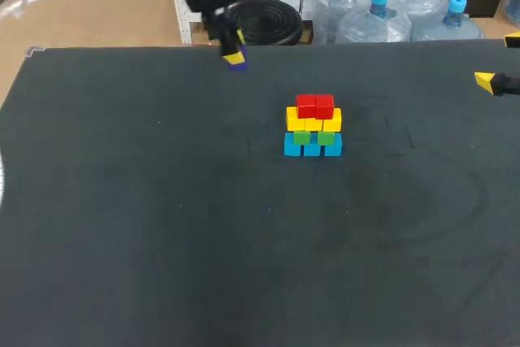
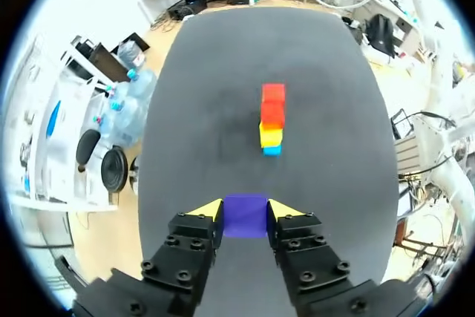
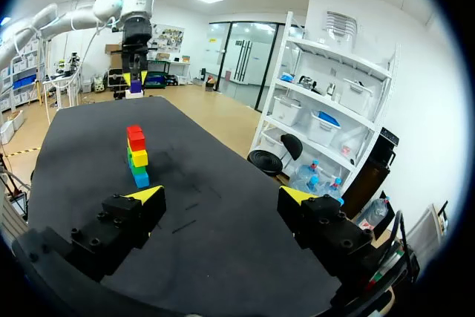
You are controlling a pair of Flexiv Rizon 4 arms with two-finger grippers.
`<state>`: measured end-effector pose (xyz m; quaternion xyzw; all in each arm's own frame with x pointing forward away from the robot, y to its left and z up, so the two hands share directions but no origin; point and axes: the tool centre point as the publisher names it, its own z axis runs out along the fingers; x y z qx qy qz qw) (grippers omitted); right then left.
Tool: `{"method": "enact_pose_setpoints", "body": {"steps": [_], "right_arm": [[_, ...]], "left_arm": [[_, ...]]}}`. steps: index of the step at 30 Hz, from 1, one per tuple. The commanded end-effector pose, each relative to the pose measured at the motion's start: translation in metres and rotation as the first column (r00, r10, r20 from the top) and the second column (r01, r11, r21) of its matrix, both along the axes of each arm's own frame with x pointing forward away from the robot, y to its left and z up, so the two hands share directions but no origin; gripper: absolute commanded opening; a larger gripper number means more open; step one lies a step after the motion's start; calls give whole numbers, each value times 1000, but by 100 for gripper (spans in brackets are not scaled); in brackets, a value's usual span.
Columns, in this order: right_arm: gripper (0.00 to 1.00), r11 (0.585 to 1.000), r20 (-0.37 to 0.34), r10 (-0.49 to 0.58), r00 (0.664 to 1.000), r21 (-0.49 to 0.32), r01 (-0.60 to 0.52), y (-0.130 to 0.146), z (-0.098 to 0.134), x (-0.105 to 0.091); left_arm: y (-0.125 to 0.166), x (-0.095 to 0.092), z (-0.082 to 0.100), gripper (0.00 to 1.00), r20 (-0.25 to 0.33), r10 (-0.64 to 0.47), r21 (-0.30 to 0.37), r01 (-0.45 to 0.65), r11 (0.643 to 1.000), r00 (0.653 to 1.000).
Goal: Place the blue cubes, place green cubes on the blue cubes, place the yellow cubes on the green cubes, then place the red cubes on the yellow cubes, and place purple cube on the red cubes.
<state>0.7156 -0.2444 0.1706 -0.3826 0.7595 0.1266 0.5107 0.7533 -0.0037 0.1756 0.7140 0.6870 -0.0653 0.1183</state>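
A stepped stack stands mid-table: blue cubes [image 1: 313,147] at the base, green cubes [image 1: 314,137] on them, yellow cubes [image 1: 314,121] above, red cubes [image 1: 314,106] on top. The same stack [image 2: 272,120] lies well ahead of my left gripper [image 2: 245,211], which is shut on the purple cube [image 2: 245,215]. In the head view that gripper [image 1: 235,53] hangs at the table's far edge, left of the stack, with the purple cube [image 1: 237,64] under its yellow tips. My right gripper [image 3: 221,195] is open and empty at the table's right edge [image 1: 490,80], with the stack [image 3: 136,155] ahead of it.
The dark table [image 1: 162,225] has only the stack on it. My left arm [image 3: 133,20] rises beyond the stack in the right wrist view.
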Motion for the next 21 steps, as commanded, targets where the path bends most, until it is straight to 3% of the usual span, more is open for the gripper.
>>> {"method": "enact_pose_setpoints", "body": {"steps": [1,10,21], "right_arm": [[100,1000,1,0,1000,1,0,0,0,0],[100,1000,1,0,1000,1,0,0,0,0],[100,1000,1,0,1000,1,0,0,0,0]], "left_arm": [[-24,0,6,0,-12,-24,69,25,997,1000],[-61,-8,-2,0,-26,-33,81,35,996,999],[-99,-9,-13,0,-28,59,-10,-59,998,998]]}}
